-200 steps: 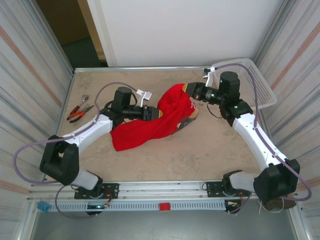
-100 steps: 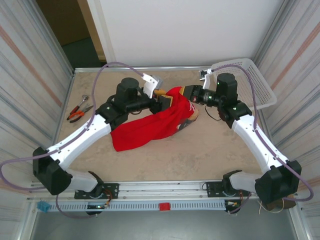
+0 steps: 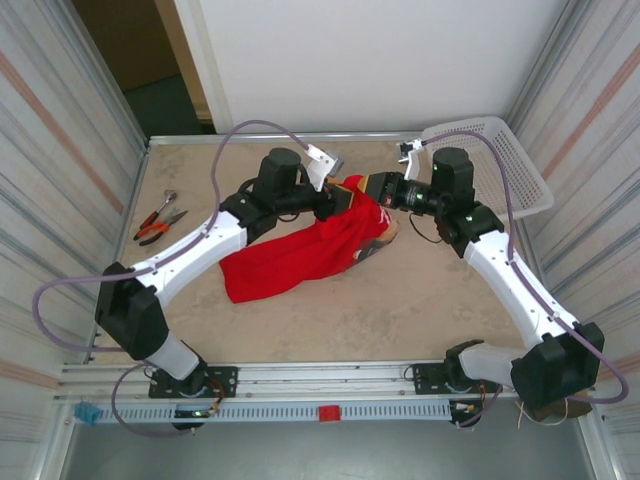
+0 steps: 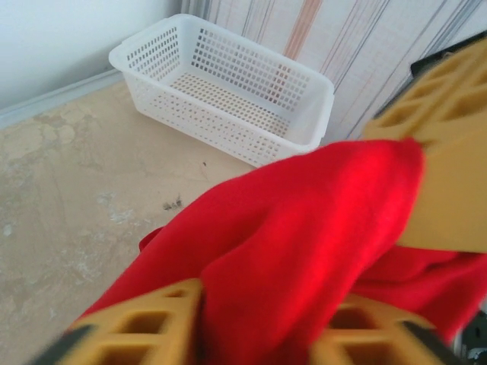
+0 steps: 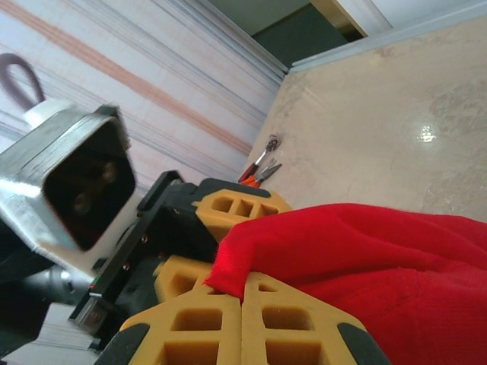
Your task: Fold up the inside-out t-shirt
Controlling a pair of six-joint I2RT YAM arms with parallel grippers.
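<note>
Over table (image 3: pixel 420 300), left fingers (image 4: pixel 186 319) now pinch t-shirt (image 3: pixel 300 255).

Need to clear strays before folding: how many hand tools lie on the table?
2, both at the left edge of the table: red-handled pliers and a silver wrench beside them. The t-shirt could hide more.

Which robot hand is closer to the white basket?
Right. The right gripper pinches the red t-shirt just left of the basket; the left gripper grips it too, farther left, beyond the right one.
</note>
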